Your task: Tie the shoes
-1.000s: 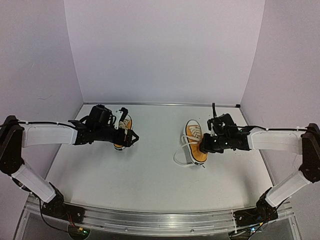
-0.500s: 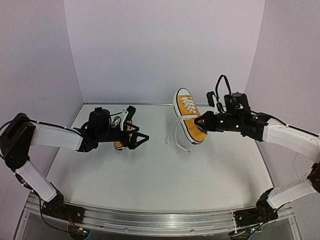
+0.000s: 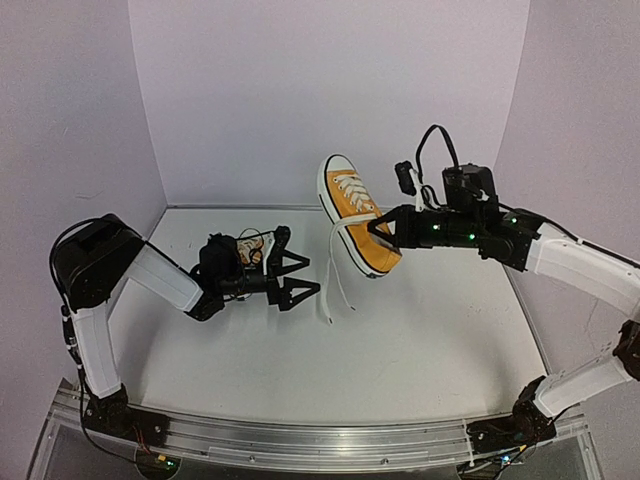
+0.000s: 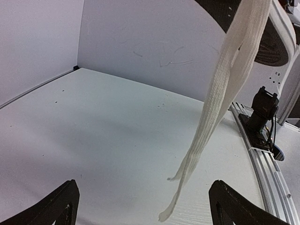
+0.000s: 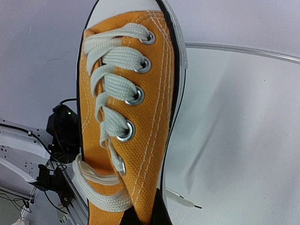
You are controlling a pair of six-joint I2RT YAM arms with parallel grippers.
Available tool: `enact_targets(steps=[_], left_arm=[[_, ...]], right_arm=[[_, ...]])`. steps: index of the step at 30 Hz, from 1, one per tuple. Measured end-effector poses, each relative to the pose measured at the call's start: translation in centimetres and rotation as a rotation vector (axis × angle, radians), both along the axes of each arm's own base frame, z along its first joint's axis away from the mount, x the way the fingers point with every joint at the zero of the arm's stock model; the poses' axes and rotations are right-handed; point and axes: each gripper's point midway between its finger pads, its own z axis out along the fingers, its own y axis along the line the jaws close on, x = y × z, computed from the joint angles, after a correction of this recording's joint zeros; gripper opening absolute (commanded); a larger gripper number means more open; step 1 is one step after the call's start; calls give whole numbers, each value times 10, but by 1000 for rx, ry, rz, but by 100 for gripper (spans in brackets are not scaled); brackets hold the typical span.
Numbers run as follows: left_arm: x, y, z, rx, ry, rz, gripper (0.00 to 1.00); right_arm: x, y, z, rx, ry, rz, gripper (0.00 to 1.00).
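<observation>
the right end effector (image 3: 378, 228) is clenched on the heel end of the raised shoe (image 3: 352, 215) and holds it in the air, well above the table (image 3: 420, 330), about midway across it. the shoe's long axis runs from the heel in the grip, at lower right in the top view, to the white toe cap at upper left. the toe points up and away towards the back wall (image 3: 330, 90), leaning to the robot's left. its laced upper faces the overhead camera. in the right wrist view the shoe stands lengthwise up the frame, toe furthest from the camera, with the white lacing crossing between metal eyelets.

the loose laces (image 3: 335, 280) hang from the shoe in long strands, and their ends reach down close to the table. whether they touch it i cannot tell.

the left end effector (image 3: 310, 277) is released, its fingers (image 4: 61, 206) spread wide. it sits low over the table and points towards the robot's right. in its wrist view the hanging laces fall between the two fingertips but farther out, apart from them.

the second shoe (image 3: 250, 243) lies on the table behind the left wrist, near the back left. it is mostly hidden by the arm, so its heading is unclear.
</observation>
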Motion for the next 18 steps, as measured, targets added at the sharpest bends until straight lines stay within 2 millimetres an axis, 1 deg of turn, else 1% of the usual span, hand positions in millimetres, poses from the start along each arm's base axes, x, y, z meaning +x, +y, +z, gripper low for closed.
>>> enact_targets(steps=[5,7,9,12,15,16,17,18], left_arm=[[-15,-19,-5,-32,-33,-90,99],[-22,-24,-7,-47,-40,-118,94],[-27,-28,-7,-65,-41,-140,80],[-28,-31,-10,-81,-28,-145,49],[-24,-32,-14,-86,-15,-126,22],[-23,-32,-14,-89,-10,-120,11],[-21,-32,-14,-90,-14,-111,4],[-21,-32,-14,-94,-13,-108,0]], right_arm=[[-2,7,8,12,-8,19,0],[-2,7,12,16,-11,21,0],[-1,8,15,21,-16,22,0],[-1,9,19,26,-22,22,0],[0,9,20,28,-23,21,0],[0,9,20,28,-22,20,0],[0,9,20,29,-22,18,0],[0,9,20,28,-22,17,0]])
